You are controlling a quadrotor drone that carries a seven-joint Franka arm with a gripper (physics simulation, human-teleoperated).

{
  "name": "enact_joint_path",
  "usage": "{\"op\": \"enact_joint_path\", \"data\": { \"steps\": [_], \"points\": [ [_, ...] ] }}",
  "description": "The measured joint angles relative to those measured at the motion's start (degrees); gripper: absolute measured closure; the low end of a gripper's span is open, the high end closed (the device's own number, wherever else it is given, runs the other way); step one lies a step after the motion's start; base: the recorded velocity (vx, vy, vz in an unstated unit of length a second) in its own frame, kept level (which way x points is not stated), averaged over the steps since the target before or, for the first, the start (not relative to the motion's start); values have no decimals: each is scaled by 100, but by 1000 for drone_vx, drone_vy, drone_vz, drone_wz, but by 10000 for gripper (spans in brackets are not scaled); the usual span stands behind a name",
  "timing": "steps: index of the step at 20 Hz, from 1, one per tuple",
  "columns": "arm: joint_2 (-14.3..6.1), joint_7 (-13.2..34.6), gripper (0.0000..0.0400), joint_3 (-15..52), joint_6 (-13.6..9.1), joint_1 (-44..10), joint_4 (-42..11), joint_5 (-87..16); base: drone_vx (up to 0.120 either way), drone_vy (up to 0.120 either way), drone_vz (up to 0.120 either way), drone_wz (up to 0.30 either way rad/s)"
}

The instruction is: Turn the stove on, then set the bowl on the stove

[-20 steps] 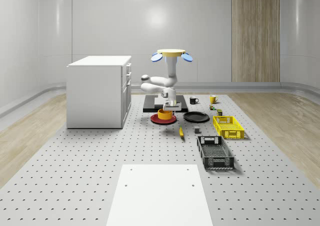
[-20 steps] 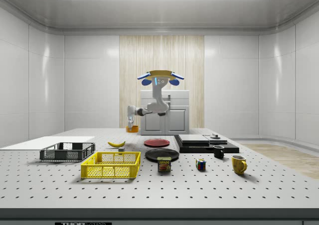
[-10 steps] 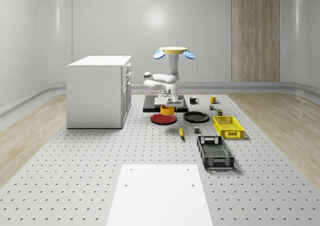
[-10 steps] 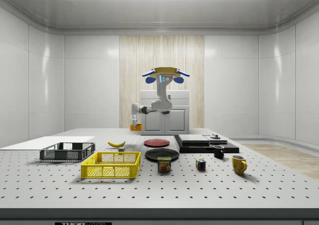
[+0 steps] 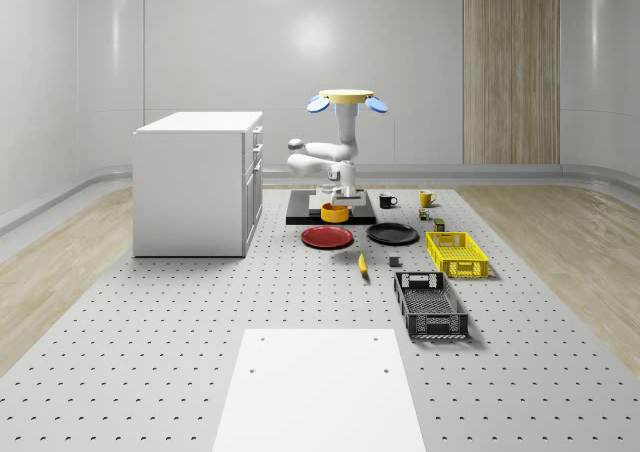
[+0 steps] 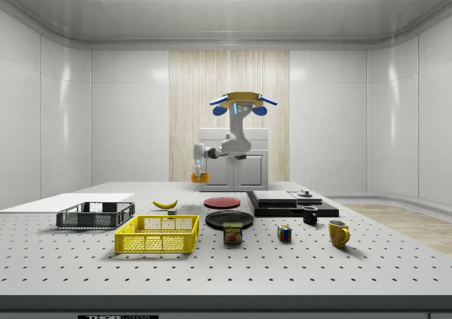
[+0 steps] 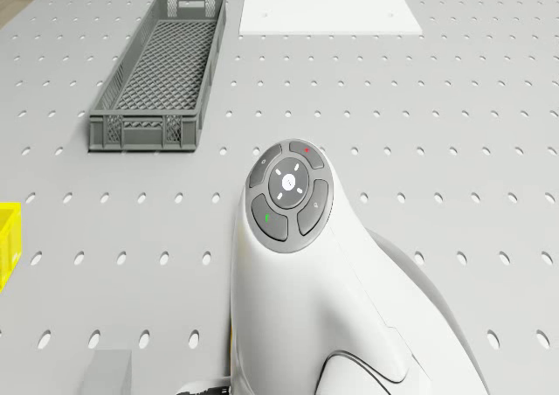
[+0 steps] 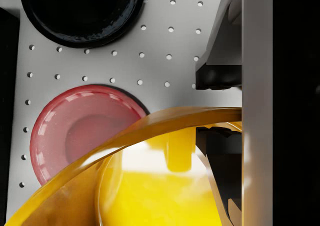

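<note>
above the desk (image 5: 150, 372), the drone (image 5: 346, 100) hovers clear of the surface, near the stove (image 5: 300, 215) and the white cabinet (image 5: 195, 182). its arm bends down and toward the whole-scene view's left, ending in the claw (image 5: 337, 204).

bowl orientation: the bowl (image 5: 334, 213) hangs upright, opening facing up, rim level; it is round, so no long axis can be told. in the side view the bowl (image 6: 200, 177) sits directly under the claw (image 6: 200, 171), in the air, well above the desk (image 6: 226, 262).

bowl position: in the whole-scene view it hangs in front of the stove's near edge, on the near side of the red plate (image 5: 327, 237). it touches neither.

bowl appearance: orange-yellow outside, brighter yellow inside. in the wrist view the bowl (image 8: 150, 186) has a thick curved rim with a glossy inner wall.

claw state: closed on the bowl's rim. in the wrist view a dark pad (image 8: 217, 76) sits outside the rim and a second one lies inside it.

view differences:
- the wrist view shows the red plate (image 8: 75, 128) and the black plate (image 8: 82, 11) below the bowl, on the perforated desk.
- the side view shows the height of the bowl above the desk, with the stove (image 6: 291, 205) to the side view's right of it.
- the drone view shows the arm's button-ringed link (image 7: 288, 194) and the grey crate (image 7: 162, 72) on the desk beyond it.
</note>
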Motion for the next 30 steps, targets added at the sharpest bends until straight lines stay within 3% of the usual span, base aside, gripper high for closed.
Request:
{"op": "enact_joint_path", "data": {
  "steps": [30],
  "points": [
    [24,-14,292,-3,-23,6,-1,-10,-120,-7,0,0]
  ]
}}
